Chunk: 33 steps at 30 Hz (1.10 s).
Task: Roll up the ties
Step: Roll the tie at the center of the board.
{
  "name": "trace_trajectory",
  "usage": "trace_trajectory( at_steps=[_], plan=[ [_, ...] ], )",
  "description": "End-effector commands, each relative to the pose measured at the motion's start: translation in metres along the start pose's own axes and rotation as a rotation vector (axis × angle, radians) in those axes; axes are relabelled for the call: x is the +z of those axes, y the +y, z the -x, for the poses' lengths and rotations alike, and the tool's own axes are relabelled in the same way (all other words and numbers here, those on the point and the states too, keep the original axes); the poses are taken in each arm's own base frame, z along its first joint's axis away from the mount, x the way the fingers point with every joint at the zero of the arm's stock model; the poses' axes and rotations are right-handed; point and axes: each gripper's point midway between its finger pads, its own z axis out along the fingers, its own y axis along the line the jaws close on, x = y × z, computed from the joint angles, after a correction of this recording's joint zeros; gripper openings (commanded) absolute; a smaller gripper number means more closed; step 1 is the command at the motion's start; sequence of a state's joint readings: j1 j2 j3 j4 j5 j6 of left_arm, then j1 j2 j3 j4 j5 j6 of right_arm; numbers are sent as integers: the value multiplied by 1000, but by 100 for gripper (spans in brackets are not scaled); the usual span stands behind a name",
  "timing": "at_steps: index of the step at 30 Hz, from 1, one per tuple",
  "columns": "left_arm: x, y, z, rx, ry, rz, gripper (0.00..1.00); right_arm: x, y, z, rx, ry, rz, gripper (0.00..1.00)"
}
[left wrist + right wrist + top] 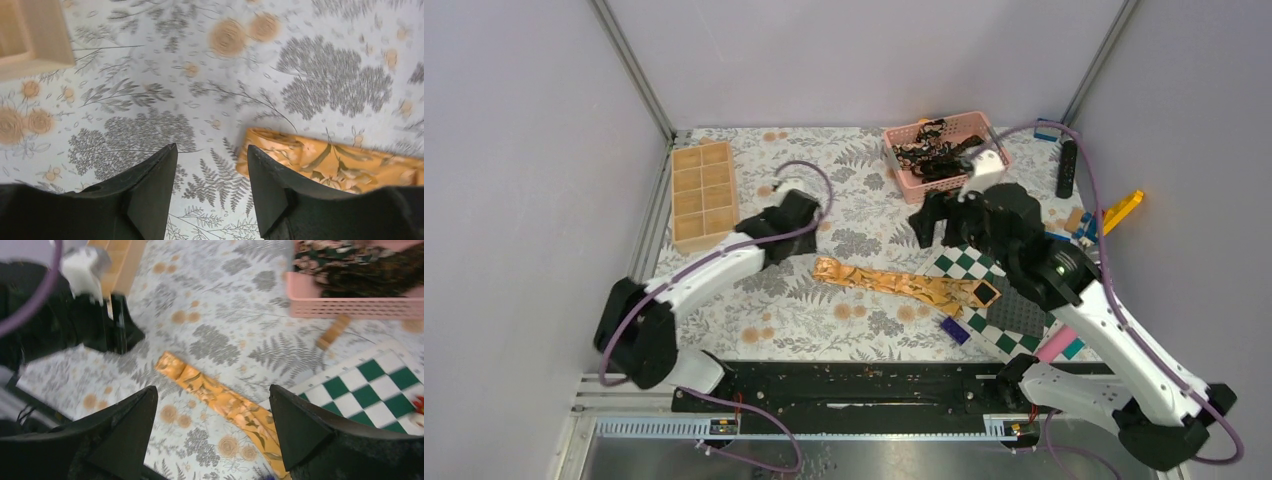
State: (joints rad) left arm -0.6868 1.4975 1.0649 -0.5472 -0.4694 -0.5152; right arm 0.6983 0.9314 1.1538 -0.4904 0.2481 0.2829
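Top external: golden-tan tie (pixel 904 284) lies flat mid-bench (pixel 854 200), one end overlapping green-and-white checkered board (pixel 959 265); left end effector (pixel 211 150) spread, empty, tie's other end just beside one fingertip, contact unclear; right end effector (pixel 213 390) spread wide, empty, hovering above tie's middle; dark ties (pixel 929 150) heaped in pink basket (pixel 902 178) at far side.

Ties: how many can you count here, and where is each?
1 for certain: the golden tie, stretched out on the table. Dark ties lie heaped in the pink basket at the back; their number cannot be told.
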Motion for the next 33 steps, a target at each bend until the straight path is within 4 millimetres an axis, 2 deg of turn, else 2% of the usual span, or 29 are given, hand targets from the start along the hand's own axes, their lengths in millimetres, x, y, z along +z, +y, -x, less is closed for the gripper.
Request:
trace_trajectory(
  at_steps=[1,6,9,12,16,20,26,33],
  plan=[
    [-18,19,34,-283,-90,-164,57,12,50,-35,-132,240,284,90],
    [-21,59,36,-366,-112,-99,58,46,86,-67,-181,365,477,92],
    [-22,73,33,-412,-120,-77,58,77,94,-81,-249,449,474,91],
    [-22,82,31,-445,-125,-75,58,103,104,-110,-396,543,473,91],
    [-18,86,25,-467,-102,-90,58,132,122,-143,-593,610,446,91],
    [-19,84,21,-470,-95,-114,58,157,133,-167,-640,685,484,89],
    [-20,84,18,-471,-98,-120,59,180,145,-187,-678,739,545,89],
    [-19,78,16,-490,-86,-151,59,197,152,-197,-679,755,563,87]
  ],
)
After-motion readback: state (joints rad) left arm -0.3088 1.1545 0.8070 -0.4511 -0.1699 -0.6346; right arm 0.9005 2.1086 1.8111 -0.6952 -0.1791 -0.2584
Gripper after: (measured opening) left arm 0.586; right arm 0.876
